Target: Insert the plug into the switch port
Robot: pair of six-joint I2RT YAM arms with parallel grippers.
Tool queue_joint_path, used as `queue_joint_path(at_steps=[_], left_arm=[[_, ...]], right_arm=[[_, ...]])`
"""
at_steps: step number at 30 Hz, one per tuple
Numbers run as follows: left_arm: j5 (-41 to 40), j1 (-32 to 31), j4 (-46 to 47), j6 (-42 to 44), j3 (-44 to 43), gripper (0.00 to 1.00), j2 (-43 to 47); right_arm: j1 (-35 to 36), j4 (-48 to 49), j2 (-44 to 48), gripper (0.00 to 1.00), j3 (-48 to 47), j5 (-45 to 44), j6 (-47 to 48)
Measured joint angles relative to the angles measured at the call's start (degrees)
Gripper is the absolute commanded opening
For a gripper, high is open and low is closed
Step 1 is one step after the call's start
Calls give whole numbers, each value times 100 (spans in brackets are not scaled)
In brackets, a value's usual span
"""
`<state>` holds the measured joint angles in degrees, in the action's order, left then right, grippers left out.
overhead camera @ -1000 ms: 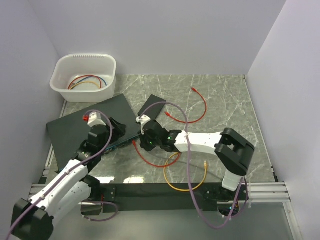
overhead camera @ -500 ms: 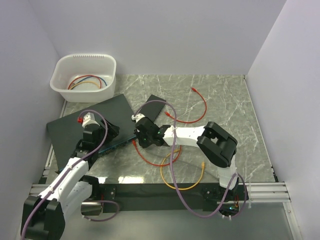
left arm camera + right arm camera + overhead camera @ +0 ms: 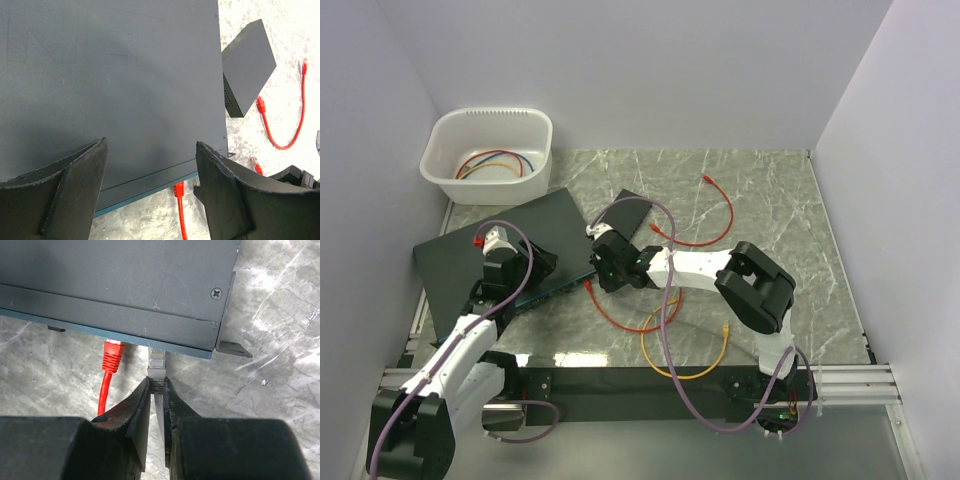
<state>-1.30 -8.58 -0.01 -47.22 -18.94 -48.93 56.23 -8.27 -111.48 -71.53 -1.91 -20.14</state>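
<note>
The black switch lies at the left, its teal front face towards my right gripper. The red plug sits with its tip in a port of that face; it also shows in the left wrist view. Its red cable loops over the table. My right gripper is shut on a grey plug, whose clear tip meets the face just right of the red plug. My left gripper is open and empty over the switch's top near its front edge.
A small black box lies behind the right wrist. A second red cable curves at centre right. An orange-yellow cable loops near the front rail. A white basin with cables stands at the back left.
My right gripper has moved down and closer to the switch's front face with the grey plug. My left gripper has drawn back to the left over the switch's top.
</note>
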Motion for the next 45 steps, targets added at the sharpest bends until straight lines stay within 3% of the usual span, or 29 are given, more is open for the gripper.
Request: queue_joint_path(at_steps=[45], left_arm=[[146, 63, 109, 46, 39, 74, -9]], right_arm=[[26, -393, 0, 0, -273, -2, -90]])
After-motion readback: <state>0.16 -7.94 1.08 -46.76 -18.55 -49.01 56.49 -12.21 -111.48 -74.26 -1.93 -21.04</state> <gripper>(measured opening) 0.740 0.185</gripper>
